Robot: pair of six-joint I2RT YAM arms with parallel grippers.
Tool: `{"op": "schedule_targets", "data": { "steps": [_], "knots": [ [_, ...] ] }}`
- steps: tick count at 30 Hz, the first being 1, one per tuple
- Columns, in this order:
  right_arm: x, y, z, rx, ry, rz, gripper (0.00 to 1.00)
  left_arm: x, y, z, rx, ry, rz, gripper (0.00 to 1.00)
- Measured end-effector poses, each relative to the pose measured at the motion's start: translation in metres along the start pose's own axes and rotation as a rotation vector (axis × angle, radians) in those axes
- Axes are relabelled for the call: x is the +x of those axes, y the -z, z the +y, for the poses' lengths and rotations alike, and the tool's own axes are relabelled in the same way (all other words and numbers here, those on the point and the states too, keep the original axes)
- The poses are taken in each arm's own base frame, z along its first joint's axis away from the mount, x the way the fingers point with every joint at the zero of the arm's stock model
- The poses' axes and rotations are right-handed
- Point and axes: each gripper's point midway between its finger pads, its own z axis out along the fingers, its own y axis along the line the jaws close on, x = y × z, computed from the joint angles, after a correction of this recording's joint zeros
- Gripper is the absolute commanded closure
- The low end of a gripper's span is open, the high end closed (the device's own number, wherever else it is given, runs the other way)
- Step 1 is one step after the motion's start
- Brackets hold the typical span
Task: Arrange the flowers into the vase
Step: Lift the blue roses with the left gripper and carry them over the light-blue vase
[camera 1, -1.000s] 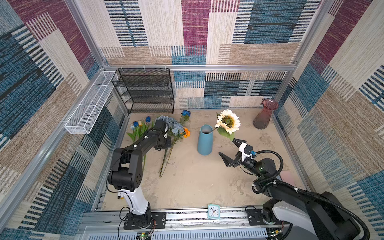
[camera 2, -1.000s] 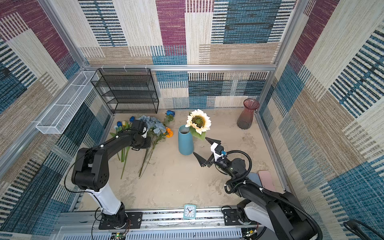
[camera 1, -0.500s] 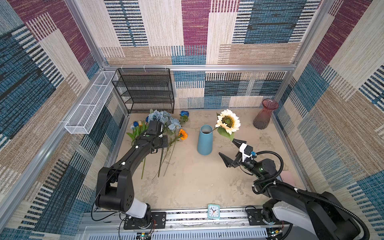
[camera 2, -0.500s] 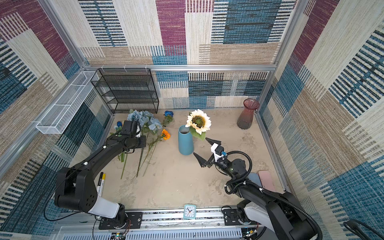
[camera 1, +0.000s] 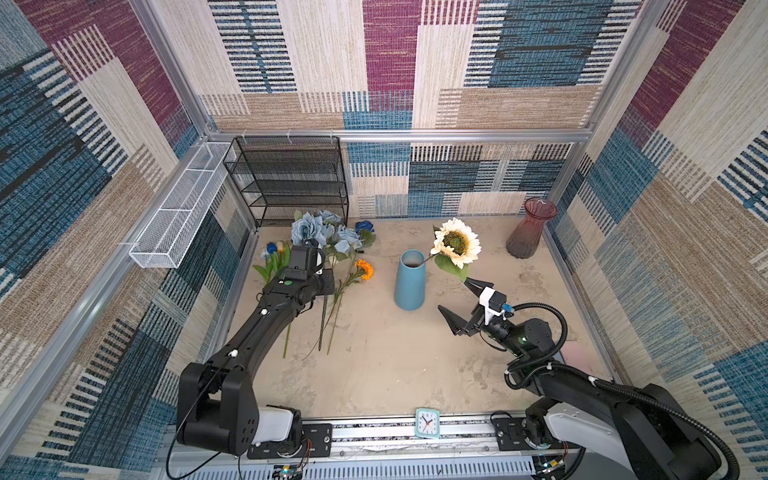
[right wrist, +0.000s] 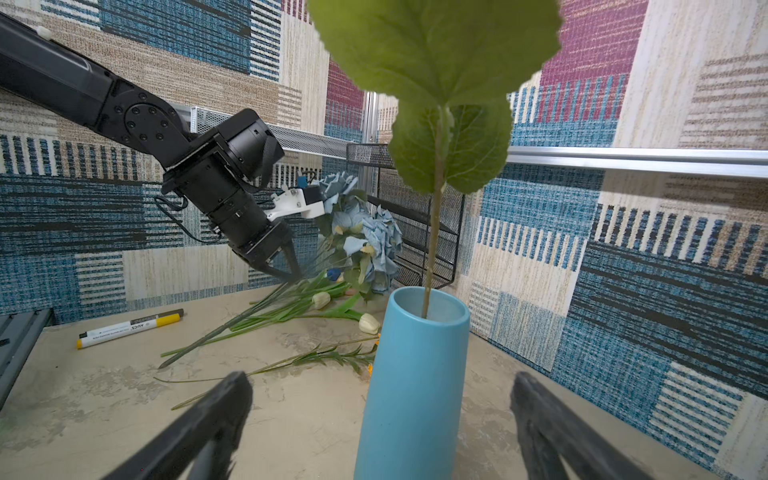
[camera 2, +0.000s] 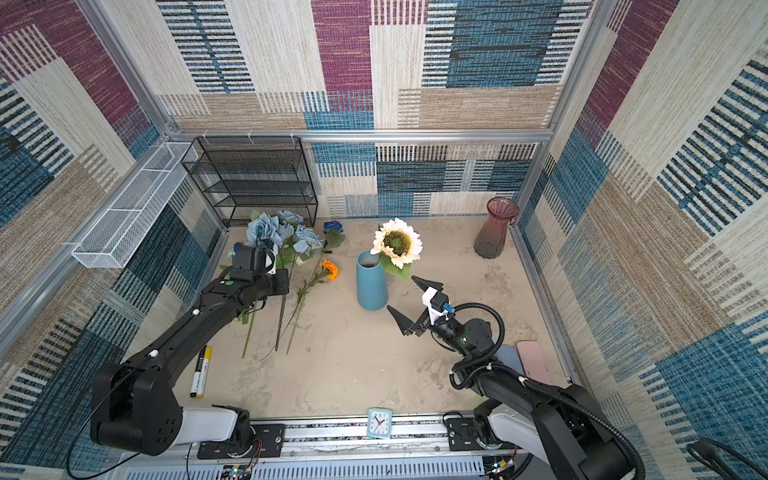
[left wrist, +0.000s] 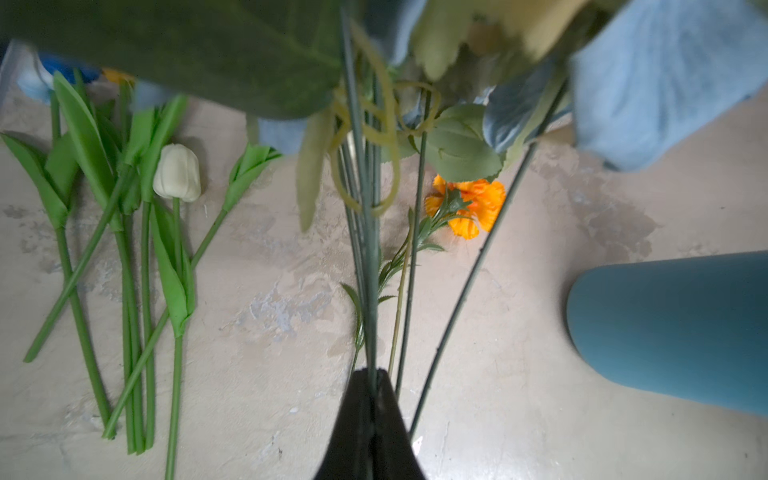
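Observation:
The blue vase (camera 1: 409, 280) (camera 2: 371, 282) stands mid-table with the cream sunflower (camera 1: 456, 242) leaning out of it. My left gripper (left wrist: 371, 374) is shut on the banded stems of the dusty-blue roses (camera 1: 320, 230) (camera 2: 278, 230), left of the vase. The rose heads are raised and the stem ends slant down to the table. An orange bloom (camera 1: 365, 269), a deep-blue rose (camera 1: 365, 226) and tulips (left wrist: 176, 172) lie on the table. My right gripper (camera 1: 454, 296) (right wrist: 380, 382) is open, just right of the vase and facing it, with nothing held.
A red glass vase (camera 1: 525, 228) stands at the back right. A black mesh rack (camera 1: 291, 178) and a white wire basket (camera 1: 178, 216) are at the back left. A marker (camera 2: 200, 372) lies front left, and a small clock (camera 1: 427, 422) sits on the front rail.
My left arm has stretched forward and lifted the rose bunch, so its heads now stand higher and farther back. The right arm has not moved.

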Motion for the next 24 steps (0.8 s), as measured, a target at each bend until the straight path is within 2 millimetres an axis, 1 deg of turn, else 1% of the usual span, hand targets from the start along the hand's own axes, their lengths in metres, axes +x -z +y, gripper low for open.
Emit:
{"op": "schedule_targets", "data": {
  "steps": [4, 7, 9, 13, 17, 20, 24],
  "knots": [
    [-0.001, 0.001, 0.0, 0.001, 0.002, -0.005, 0.0, -0.014, 0.022, -0.004, 0.023, 0.01, -0.068, 1.0],
    [0.0, 0.001, 0.0, 0.001, 0.003, -0.006, 0.0, -0.025, 0.042, -0.013, 0.074, 0.009, -0.124, 1.0],
    [-0.001, 0.001, 0.0, 0.001, 0.004, -0.008, 0.0, -0.033, 0.057, -0.023, 0.126, 0.002, -0.168, 1.0],
    [0.0, 0.002, 0.001, 0.001, 0.003, -0.006, 0.0, -0.055, 0.094, -0.053, 0.289, -0.031, -0.323, 1.0],
    [0.0, 0.002, 0.001, 0.001, 0.004, -0.008, 0.0, -0.07, 0.126, -0.078, 0.439, -0.069, -0.463, 1.0],
    [-0.001, 0.002, 0.001, 0.001, 0.004, -0.009, 0.0, -0.083, 0.146, -0.094, 0.532, -0.087, -0.556, 1.0],
    [0.0, 0.002, 0.001, 0.001, 0.003, -0.007, 0.0, -0.102, 0.162, -0.115, 0.63, -0.107, -0.644, 1.0]
  ]
}}
